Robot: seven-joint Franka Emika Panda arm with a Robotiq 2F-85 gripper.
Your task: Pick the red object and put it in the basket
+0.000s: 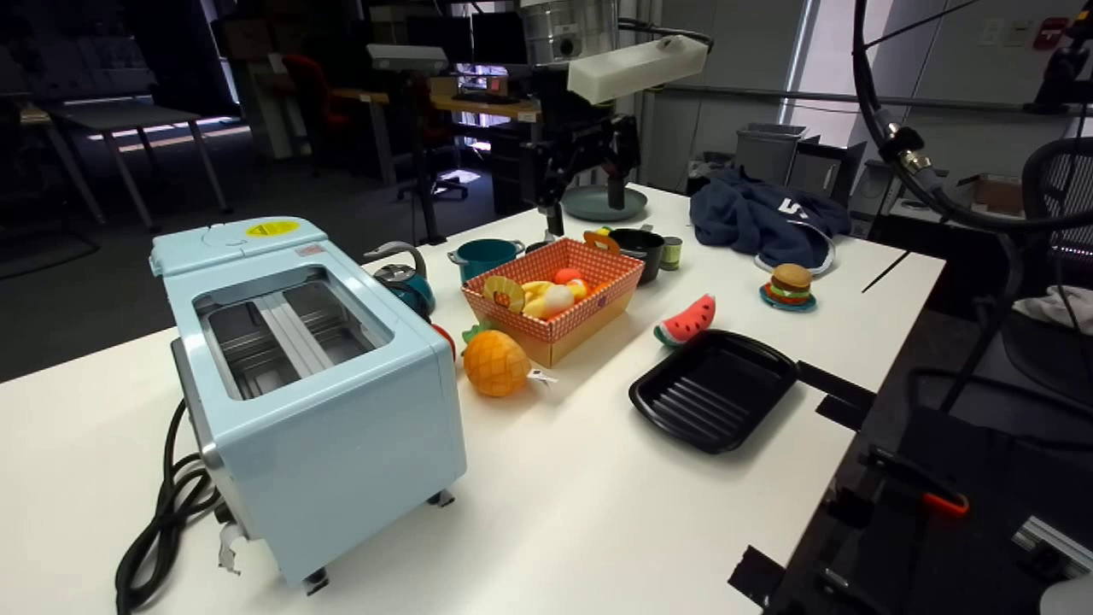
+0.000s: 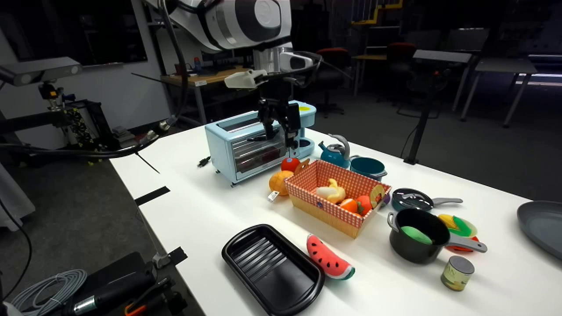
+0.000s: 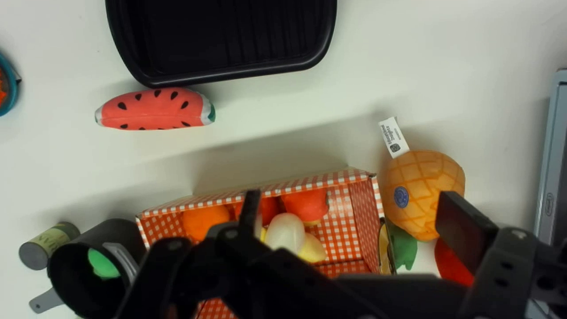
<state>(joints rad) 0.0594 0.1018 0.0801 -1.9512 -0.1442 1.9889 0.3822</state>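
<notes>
Gripper [image 1: 586,213] spread wide, empty, aloft. Unclear which red, 2 likely candidates: ball [image 2: 290,164] beside pineapple [image 2: 280,182], watermelon [image 2: 327,258] beside pan [image 2: 272,265]; both outside basket [image 2: 322,215]. Center over whichever, descend straight, don't brush neighbors.

In an exterior view: gripper [image 1: 586,212] raised above the table [image 1: 546,512], fingers [image 1: 616,195] apart.
Basket [image 1: 598,309] upright, holding toy fruit [image 1: 559,299]; pineapple [image 1: 495,363] just beside it. Watermelon [image 1: 687,320] just beside the pan [image 1: 716,389]; contact cannot be determined. Burger [image 1: 789,282] on a saucer [image 1: 801,306], near the cloth [image 1: 756,218]. Toaster [image 1: 341,470] in the foreground, kettle [image 1: 416,293] partly hidden behind it. Teal pot [image 1: 478,259] near the basket; can [image 1: 672,256] beside the black pot [image 1: 647,259].
</notes>
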